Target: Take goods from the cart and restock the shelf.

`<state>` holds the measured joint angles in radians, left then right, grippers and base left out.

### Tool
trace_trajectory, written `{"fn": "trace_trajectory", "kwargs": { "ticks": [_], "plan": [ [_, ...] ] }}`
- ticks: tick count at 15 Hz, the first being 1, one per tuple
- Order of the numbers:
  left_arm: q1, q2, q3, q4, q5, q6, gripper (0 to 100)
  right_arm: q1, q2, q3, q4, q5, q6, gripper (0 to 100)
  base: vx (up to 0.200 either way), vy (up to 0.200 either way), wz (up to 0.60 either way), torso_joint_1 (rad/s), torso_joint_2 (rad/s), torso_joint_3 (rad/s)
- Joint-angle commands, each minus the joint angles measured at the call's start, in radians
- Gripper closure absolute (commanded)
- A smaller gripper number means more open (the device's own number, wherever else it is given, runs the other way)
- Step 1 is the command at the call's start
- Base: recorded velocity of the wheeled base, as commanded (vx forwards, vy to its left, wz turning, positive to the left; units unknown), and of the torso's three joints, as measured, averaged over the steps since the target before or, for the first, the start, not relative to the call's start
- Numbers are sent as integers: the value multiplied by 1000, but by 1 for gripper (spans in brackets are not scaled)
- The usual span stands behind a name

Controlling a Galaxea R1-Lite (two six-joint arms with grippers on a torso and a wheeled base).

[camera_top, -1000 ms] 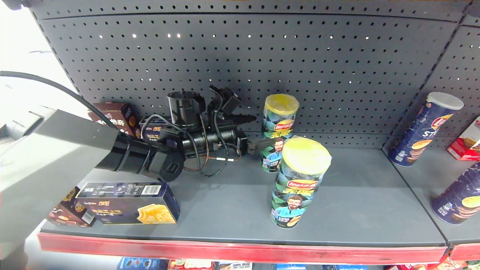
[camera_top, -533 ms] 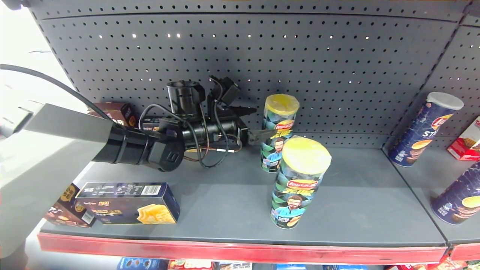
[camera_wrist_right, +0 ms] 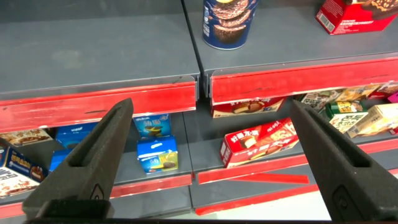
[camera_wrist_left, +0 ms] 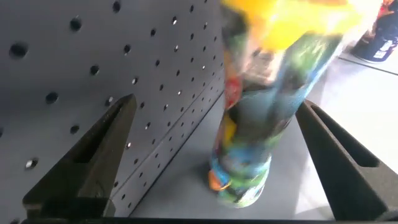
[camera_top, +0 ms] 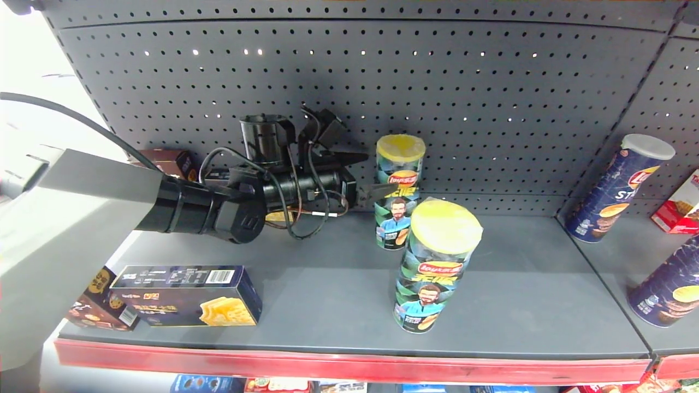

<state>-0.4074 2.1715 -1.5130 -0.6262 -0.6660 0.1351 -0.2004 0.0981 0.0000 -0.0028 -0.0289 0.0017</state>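
Left fingers [camera_wrist_left: 93,162] stand spread wide, flanking a yellow-lidded chip can [camera_top: 398,218] upright near the shelf's [camera_top: 519,284] back edge, a second can [camera_top: 437,273] nearer the front; right fingers [camera_wrist_right: 93,168] likewise spread, holding nothing.

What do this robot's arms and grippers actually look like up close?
The left arm begins as a pale grey boxy shell, then becomes black round segments draped with loose black cables. The left gripper has two dark, pointed fingers. The right gripper has the same dark wedge-shaped fingers, each with a small round mark near its base.
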Motion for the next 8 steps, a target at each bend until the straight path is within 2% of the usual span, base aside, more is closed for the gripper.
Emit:
{"fn": "trace_trajectory", "kwargs": {
  "ticks": [1,4,6,8],
  "plan": [
    [1,10,-6,-1,0,0,0,-1,2,0,0,0,0,0,0,0,0,0,0,0],
    [-2,11,-4,-3,0,9,0,-1,2,0,0,0,0,0,0,0,0,0,0,0],
    [-8,7,4,-3,0,46,0,-1,2,0,0,0,0,0,0,0,0,0,0,0],
    [-13,-18,4,-3,-3,67,0,-1,2,0,0,0,0,0,0,0,0,0,0,0]
  ]
}}
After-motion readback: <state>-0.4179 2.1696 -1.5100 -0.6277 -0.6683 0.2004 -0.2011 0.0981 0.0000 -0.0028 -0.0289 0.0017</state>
